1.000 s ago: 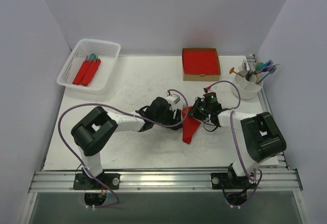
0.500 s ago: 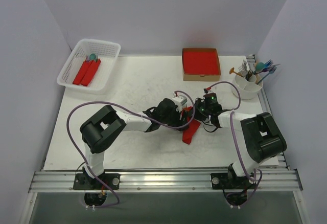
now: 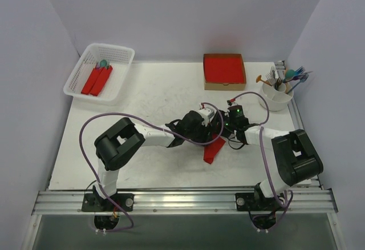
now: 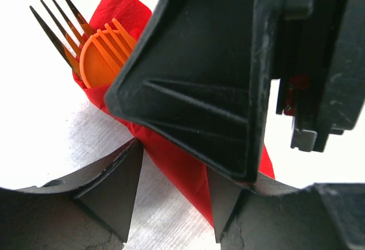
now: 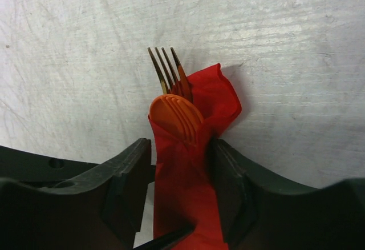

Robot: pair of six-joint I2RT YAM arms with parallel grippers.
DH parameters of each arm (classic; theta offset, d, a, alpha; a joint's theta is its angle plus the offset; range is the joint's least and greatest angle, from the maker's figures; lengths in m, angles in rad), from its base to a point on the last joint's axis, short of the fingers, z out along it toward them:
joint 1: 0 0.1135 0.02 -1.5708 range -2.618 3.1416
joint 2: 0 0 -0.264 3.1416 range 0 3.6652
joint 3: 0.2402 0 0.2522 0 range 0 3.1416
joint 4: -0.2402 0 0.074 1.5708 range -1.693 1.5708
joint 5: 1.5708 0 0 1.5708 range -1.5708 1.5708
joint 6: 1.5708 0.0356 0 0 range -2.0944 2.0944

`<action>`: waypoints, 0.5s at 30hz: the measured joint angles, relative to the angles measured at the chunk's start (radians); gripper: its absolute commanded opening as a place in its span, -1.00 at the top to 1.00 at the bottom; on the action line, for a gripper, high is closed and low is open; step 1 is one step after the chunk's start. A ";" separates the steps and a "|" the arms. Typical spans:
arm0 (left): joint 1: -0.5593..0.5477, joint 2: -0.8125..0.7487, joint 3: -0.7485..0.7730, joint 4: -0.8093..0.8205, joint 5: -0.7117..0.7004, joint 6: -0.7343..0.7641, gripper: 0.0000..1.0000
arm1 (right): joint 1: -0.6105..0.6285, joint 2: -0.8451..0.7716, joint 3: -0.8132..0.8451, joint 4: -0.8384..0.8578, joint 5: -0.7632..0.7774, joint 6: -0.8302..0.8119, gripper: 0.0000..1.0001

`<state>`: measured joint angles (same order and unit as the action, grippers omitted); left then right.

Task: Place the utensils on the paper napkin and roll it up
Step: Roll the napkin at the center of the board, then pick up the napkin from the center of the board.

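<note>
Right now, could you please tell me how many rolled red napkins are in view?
3: two lie side by side in the white basket at the table's far left, and; one roll with orange utensils lies at centre between both hands. Others may be hidden.

Matt red paper napkin point(image 5: 188, 193), scuffed table point(image 5: 285, 44)

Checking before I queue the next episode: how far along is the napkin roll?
Mostly done. An orange spoon and a fork already sit inside the red napkin, which is rolled into a slim bundle, heads poking out. In hand: both tools straddle the roll, the right tool around it, the left tool over it. Left: letting go, probably moving it to the basket holding other rolls.
</note>
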<state>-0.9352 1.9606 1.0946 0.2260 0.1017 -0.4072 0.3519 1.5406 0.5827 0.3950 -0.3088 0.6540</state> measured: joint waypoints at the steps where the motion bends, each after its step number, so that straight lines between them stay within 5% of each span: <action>1: 0.000 0.000 0.000 0.000 0.000 0.001 -0.14 | 0.001 -0.001 0.000 0.002 -0.004 0.000 0.00; 15: 0.000 0.000 -0.004 0.003 0.000 0.032 -0.15 | 0.011 -0.005 0.021 -0.048 0.024 -0.053 0.03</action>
<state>-0.9356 1.9602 1.0904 0.2291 0.1013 -0.3748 0.3630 1.5352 0.6041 0.3473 -0.2848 0.6010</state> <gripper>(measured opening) 0.569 0.490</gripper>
